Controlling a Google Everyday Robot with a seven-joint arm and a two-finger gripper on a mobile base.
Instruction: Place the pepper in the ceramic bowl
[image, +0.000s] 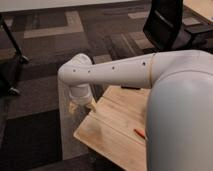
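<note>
The pepper is a slim orange-red sliver lying on the light wooden table, partly hidden behind my big white arm segment. My arm reaches left across the table. The gripper hangs from the wrist over the table's far left corner, well to the left of the pepper and apart from it. The dark blue ceramic bowl is out of view, perhaps hidden behind the arm.
A black office chair stands on the patterned carpet beyond the table. Another wooden tabletop shows at the top right. Dark chair legs stand at the left edge. The table's left edge drops off just under the gripper.
</note>
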